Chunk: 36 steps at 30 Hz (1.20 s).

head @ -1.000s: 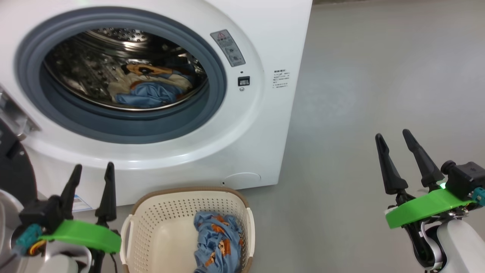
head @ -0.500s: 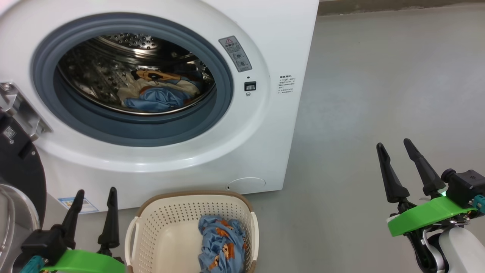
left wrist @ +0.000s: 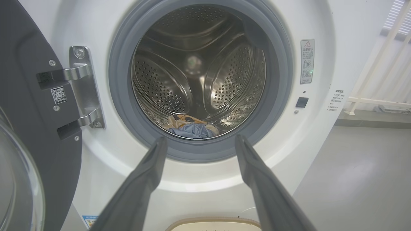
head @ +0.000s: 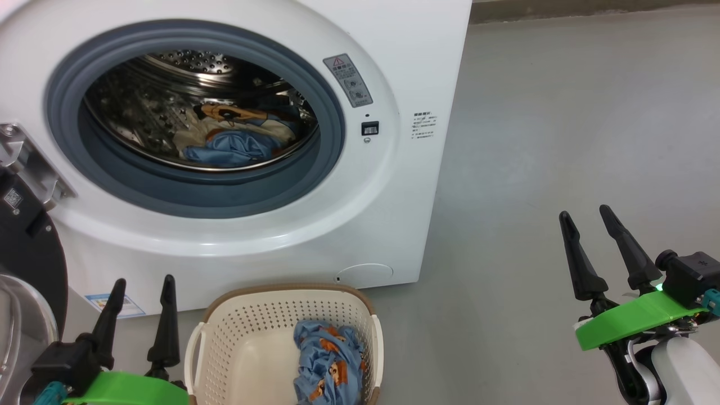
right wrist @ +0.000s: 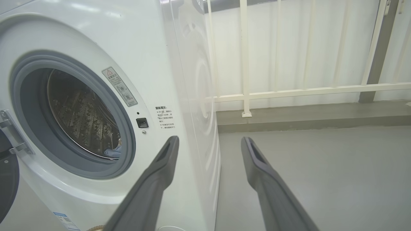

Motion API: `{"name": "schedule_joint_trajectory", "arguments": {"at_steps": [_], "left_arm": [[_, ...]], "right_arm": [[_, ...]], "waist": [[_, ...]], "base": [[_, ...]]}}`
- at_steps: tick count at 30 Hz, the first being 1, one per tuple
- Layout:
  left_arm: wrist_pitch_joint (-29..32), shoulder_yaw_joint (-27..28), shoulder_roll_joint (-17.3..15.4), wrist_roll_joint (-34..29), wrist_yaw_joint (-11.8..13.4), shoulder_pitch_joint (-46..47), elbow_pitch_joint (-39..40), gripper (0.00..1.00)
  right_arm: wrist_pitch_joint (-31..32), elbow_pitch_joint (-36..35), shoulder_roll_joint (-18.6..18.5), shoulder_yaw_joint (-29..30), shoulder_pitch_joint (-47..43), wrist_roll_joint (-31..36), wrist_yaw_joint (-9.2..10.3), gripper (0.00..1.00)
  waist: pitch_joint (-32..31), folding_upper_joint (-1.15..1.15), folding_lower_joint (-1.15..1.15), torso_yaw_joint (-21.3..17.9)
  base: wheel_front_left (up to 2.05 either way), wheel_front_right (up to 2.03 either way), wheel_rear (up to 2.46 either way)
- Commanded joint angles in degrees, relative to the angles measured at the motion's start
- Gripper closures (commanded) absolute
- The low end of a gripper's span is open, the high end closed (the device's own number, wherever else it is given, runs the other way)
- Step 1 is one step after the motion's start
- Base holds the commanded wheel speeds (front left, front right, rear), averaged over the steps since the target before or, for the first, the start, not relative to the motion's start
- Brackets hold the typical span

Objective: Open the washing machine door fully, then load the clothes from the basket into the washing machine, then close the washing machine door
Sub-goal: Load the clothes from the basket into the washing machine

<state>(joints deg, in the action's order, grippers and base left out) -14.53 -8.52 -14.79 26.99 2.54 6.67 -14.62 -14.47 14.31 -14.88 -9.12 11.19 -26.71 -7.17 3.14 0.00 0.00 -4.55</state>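
The front-loading washing machine (head: 405, 56) stands on a grey floor (head: 562, 112) with its door (head: 31, 247) swung wide on a steel hinge (left wrist: 82, 86) at the robot's left, black rim and glass bowl at the left edge of the head view. Inside the perforated steel drum (left wrist: 199, 64), ringed by a grey gasket (head: 197, 194), lies a heap of blue, cream and orange-brown clothes (head: 236, 143). Directly in front of the machine sits the cream basket (head: 247, 320), with one crumpled light-blue printed garment (head: 329, 360) against its right side. The left claw (head: 143, 279) hangs released, fingers spread and empty, just left of the basket, pointing toward the drum opening. The right claw (head: 584, 211), likewise spread and holding nothing, hovers over the floor well to the right of the machine. A white railing (right wrist: 289, 91) runs behind.
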Motion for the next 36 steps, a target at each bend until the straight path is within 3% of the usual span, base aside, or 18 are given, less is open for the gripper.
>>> {"name": "schedule_joint_trajectory", "arguments": {"at_steps": [1, 25, 36], "left_arm": [[0.13, 1.99, -1.24, 0.2, 0.25, 1.0, 2.01, 0.0], [0.21, 1.26, -1.27, 0.93, 0.68, 1.89, 1.6, 0.0], [1.28, -1.27, -0.58, 1.05, -0.84, 3.81, -1.41, 0.0]], "right_arm": [[-0.53, -1.51, -0.92, -0.91, 0.56, 0.07, -0.32, 0.0], [-0.53, -1.52, -0.56, -1.15, 1.17, 0.12, -0.32, 0.0], [-0.53, -2.22, -0.06, -1.0, 2.08, 0.37, -0.32, 0.0]], "waist": [[0.1, 0.0, 0.0, -0.03], [1.66, 0.0, 0.0, -0.82], [6.0, 0.0, 0.0, -2.21]], "base": [[0.0, 0.0, 0.0], [0.0, 0.0, 0.0], [0.0, 0.0, 0.0]]}}
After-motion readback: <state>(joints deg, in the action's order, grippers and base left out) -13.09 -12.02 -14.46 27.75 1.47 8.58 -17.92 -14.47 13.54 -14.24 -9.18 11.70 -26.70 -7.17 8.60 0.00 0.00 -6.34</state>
